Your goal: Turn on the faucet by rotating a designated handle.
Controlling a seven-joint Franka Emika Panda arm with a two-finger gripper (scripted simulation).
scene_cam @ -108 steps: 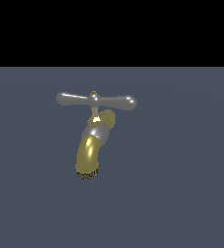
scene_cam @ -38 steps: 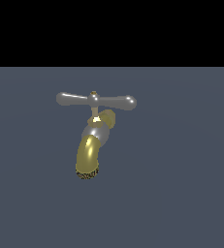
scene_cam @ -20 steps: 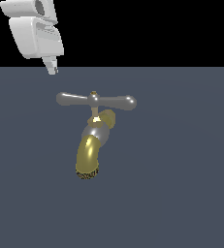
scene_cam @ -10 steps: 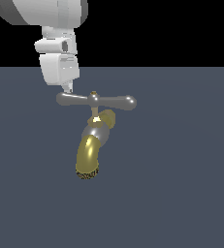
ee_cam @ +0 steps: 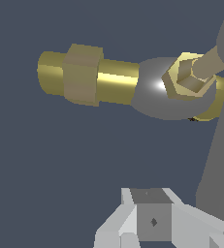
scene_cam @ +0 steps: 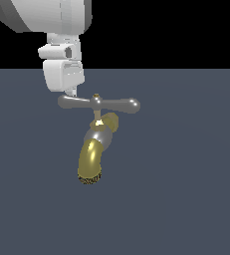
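The faucet stands on a dark grey floor, its curved gold spout ending in a rough nozzle rim. The handle is a grey crossbar lying level on top, with a gold-tipped hub. My white gripper hangs over the arm of the handle on the exterior view's left, its tip at or just behind the bar; contact is unclear. The fingers look pressed together and hold nothing. In the wrist view the gripper sits beside the handle arm, with the faucet's gold pipe and silver collar beyond.
The dark grey floor stretches around the faucet with nothing else on it. The large white arm link fills the upper part of the exterior view's left.
The arm has come into view from the exterior view's upper left and moved down and right to the handle's left arm. The faucet and handle have not turned.
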